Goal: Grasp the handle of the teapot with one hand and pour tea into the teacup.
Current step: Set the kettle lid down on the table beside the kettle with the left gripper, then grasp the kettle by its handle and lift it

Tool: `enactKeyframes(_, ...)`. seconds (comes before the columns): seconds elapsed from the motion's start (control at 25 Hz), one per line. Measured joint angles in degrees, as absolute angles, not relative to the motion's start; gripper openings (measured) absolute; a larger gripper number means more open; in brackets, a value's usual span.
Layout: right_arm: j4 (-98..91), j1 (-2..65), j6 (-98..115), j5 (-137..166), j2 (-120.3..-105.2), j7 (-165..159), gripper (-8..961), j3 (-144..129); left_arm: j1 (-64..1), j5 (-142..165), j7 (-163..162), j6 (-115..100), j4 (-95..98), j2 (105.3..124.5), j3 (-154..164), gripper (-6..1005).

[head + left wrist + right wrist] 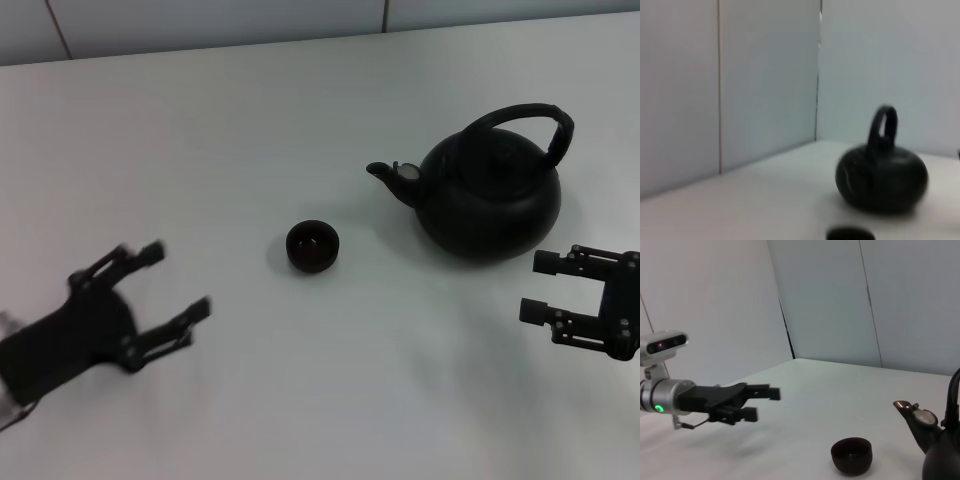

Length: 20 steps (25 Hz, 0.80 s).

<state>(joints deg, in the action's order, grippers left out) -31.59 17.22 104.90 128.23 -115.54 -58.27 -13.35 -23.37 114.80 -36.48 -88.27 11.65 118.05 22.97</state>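
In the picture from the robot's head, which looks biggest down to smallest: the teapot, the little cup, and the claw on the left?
1. The teapot, clearly biggest.
2. The left gripper, open; it sits nearer the camera, so its rank is unsure.
3. The teacup, smallest.

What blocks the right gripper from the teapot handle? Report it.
Nothing visible. The right gripper, open, hovers above the table just near of the teapot, with bare table between. The handle arches free above the lid. The left gripper is far off.
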Motion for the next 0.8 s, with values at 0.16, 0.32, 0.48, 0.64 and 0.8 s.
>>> enactKeyframes(0.16,-31.6,17.2,104.9,128.2,-115.60,-58.3,667,-13.4,-20.1,114.8,-39.3,-89.6,17.0,118.01,27.8,863)
enactKeyframes(0.32,-31.5,17.1,104.8,128.2,-115.66,-58.3,666,-13.4,-18.7,114.9,-42.0,-90.9,20.3,117.49,30.5,863)
enactKeyframes(0.48,-31.3,17.0,104.8,128.2,-115.81,-58.3,666,-13.4,-18.8,114.9,-41.8,-91.8,20.5,116.57,30.6,863)
enactKeyframes(0.64,-31.2,16.7,104.8,128.2,-115.97,-58.2,666,-13.4,-18.8,115.0,-42.0,-92.2,20.6,115.98,30.7,864)
enactKeyframes(0.8,-31.2,16.4,104.8,128.2,-116.58,-57.7,666,-13.3,-18.6,115.0,-41.9,-92.3,20.6,116.01,31.2,864)
